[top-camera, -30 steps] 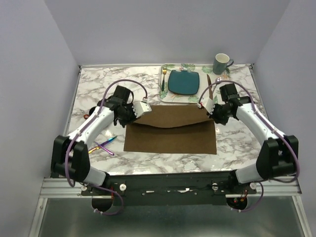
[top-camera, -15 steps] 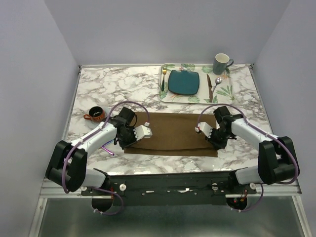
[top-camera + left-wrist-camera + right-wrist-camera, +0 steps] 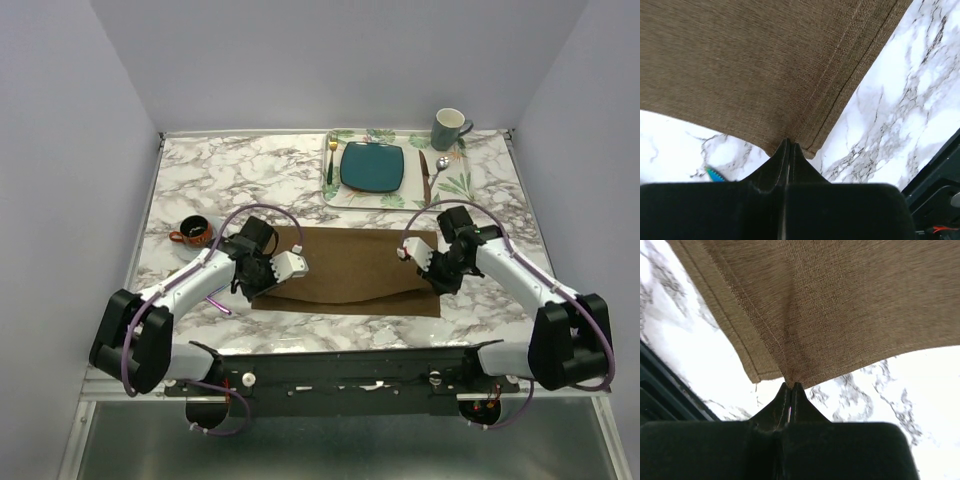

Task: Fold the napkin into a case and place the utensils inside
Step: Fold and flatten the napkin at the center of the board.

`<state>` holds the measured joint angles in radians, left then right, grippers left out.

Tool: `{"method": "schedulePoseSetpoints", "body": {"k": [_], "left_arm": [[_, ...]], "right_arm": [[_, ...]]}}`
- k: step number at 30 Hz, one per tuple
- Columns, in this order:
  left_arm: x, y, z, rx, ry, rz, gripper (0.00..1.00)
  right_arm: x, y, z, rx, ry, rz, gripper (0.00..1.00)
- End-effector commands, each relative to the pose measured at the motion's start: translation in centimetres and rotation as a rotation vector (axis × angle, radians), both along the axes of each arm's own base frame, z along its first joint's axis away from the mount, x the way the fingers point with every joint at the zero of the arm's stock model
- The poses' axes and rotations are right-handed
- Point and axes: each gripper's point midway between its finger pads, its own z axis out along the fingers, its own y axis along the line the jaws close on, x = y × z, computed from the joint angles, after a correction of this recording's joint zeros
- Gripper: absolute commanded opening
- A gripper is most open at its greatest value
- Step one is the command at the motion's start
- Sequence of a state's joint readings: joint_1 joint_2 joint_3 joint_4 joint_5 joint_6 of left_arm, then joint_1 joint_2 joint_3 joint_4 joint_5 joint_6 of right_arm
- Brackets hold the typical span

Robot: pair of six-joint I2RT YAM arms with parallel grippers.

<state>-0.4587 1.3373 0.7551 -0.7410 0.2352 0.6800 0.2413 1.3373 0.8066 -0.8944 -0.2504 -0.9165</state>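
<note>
The dark brown napkin [image 3: 350, 268] lies folded in half on the marble table, its top layer slightly wavy near the front edge. My left gripper [image 3: 259, 285] is shut on the napkin's front left corner [image 3: 805, 135]; the left wrist view shows the jaws [image 3: 789, 143] pinching the cloth. My right gripper [image 3: 441, 279] is shut on the front right corner, seen pinched in the right wrist view [image 3: 790, 385]. The iridescent utensils [image 3: 221, 303] lie left of the napkin, mostly hidden under my left arm; a teal tip [image 3: 714, 173] shows in the left wrist view.
A leaf-printed placemat [image 3: 452, 186] at the back right holds a teal plate [image 3: 372, 166], a gold fork [image 3: 331, 158], a dark knife [image 3: 424, 176] and a spoon [image 3: 441, 168]. A grey mug [image 3: 449, 128] stands behind. A small brown cup [image 3: 192, 232] sits at left.
Both grippers carried the napkin's raised far edge toward me and down, folding it in half. Since half a second ago they have drawn back slightly, and the top layer's edge ripples.
</note>
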Motion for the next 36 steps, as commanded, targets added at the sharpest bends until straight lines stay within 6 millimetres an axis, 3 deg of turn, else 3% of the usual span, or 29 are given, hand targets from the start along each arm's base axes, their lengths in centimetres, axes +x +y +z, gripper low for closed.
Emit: {"method": "schedulePoseSetpoints", "body": {"k": [1, 5, 16, 22, 26, 29, 33, 36], "left_arm": [[0.4, 0.0, 3.2, -0.014, -0.059, 0.0, 0.0], [-0.3, 0.1, 3.7, -0.017, -0.062, -0.011, 0.0], [-1.0, 0.8, -0.6, 0.038, -0.002, -0.012, 0.0], [-0.9, 0.8, -0.6, 0.041, -0.007, -0.007, 0.0], [-0.5, 0.5, 1.1, 0.023, -0.032, -0.006, 0.0], [-0.5, 0.4, 2.8, 0.007, -0.049, -0.01, 0.0], [-1.1, 0.5, 4.0, -0.011, -0.057, -0.007, 0.0], [-1.8, 0.7, 3.4, -0.005, -0.041, -0.012, 0.0]], "right_arm": [[-1.7, 0.7, 2.7, 0.054, 0.008, 0.015, 0.01], [-3.1, 0.1, 1.2, 0.028, 0.023, 0.035, 0.01], [-3.4, -0.1, -2.4, -0.012, 0.086, 0.044, 0.03], [-3.8, 0.2, -1.4, 0.01, 0.087, 0.048, 0.01], [-2.9, 1.1, 1.6, 0.053, 0.043, 0.042, 0.01], [-3.8, 1.2, 2.8, 0.07, 0.054, 0.046, 0.01], [-5.7, 0.7, 2.2, 0.062, 0.088, 0.052, 0.01], [-6.1, 0.5, 1.4, 0.061, 0.088, 0.048, 0.01]]}}
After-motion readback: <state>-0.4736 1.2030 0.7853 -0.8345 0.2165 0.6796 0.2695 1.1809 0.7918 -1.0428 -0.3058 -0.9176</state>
